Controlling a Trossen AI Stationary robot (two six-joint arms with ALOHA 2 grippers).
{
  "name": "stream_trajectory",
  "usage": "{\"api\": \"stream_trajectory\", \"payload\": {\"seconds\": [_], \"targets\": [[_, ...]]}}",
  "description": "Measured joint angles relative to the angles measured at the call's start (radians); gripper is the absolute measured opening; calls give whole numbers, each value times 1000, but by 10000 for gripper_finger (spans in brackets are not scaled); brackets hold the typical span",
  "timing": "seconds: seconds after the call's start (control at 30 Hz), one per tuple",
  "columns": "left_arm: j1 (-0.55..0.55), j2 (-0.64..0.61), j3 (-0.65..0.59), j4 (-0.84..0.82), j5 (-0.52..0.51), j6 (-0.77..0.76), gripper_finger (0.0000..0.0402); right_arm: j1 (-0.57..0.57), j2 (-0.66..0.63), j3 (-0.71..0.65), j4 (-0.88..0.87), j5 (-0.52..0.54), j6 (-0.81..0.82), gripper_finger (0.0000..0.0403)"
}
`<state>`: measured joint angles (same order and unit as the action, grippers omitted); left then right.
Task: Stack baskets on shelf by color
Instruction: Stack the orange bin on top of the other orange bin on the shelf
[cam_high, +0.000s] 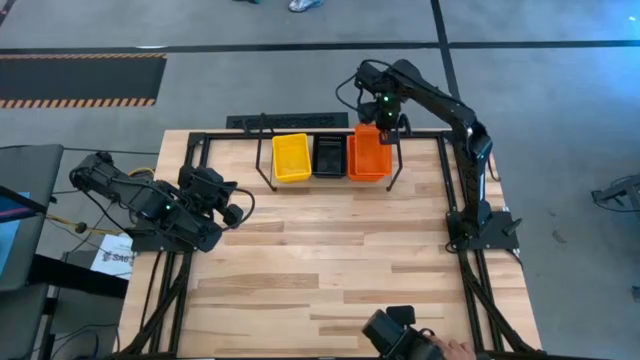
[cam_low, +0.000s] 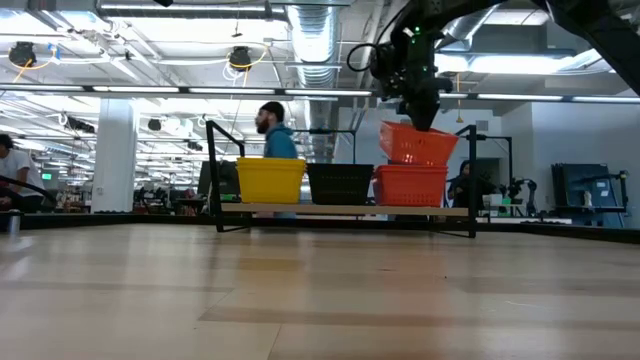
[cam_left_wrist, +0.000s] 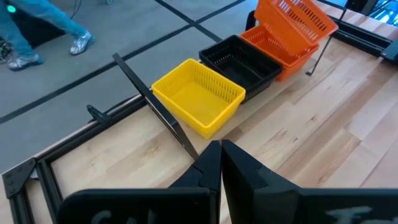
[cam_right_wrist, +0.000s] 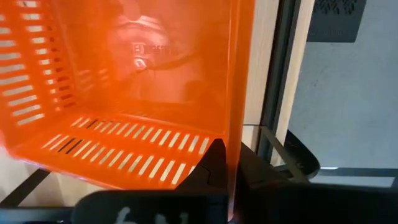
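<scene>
1. The right gripper (cam_low: 425, 118) is clamped on the wall of a red-orange basket (cam_low: 417, 144), holding it tilted just above the red-orange stack (cam_low: 411, 185) at the shelf's right end.
2. The shelf (cam_high: 330, 178) stands at the surface's far edge; on it sit a yellow basket stack (cam_high: 291, 158), a black one (cam_high: 329, 155) in the middle, and the red-orange one, side by side.
3. The left gripper (cam_left_wrist: 220, 163) is closed and empty, parked at the surface's left edge, well away from the shelf.
4. The wooden surface (cam_high: 330, 270) in front of the shelf lies open.
5. A person (cam_low: 273, 135) stands in the room behind the shelf.
</scene>
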<state>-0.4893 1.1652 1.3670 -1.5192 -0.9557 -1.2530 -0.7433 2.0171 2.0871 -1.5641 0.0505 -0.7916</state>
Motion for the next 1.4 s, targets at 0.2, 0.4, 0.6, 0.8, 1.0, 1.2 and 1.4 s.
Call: {"api": "stream_trajectory", "payload": {"seconds": [0.2, 0.4, 0.6, 0.8, 1.0, 1.2, 1.4], "targets": [[0, 0, 0, 0, -11, 9, 0, 0, -1, -26, 52, 1, -4, 4], [0, 0, 0, 0, -13, 11, 0, 0, -1, -31, 71, 1, -44, 4], [0, 0, 0, 0, -13, 10, 0, -1, 0, -31, 77, 0, -41, 4], [0, 0, 0, 0, -13, 10, 0, -1, -1, -31, 88, -25, -40, 4], [0, 0, 0, 0, -13, 9, 0, -1, 0, -31, 125, -27, -39, 4], [0, 0, 0, 11, -12, 8, 0, -10, 0, -31, 131, -28, -44, 4], [0, 0, 0, 11, -12, 4, 0, -31, 0, -31, 126, -29, -45, 4]]}}
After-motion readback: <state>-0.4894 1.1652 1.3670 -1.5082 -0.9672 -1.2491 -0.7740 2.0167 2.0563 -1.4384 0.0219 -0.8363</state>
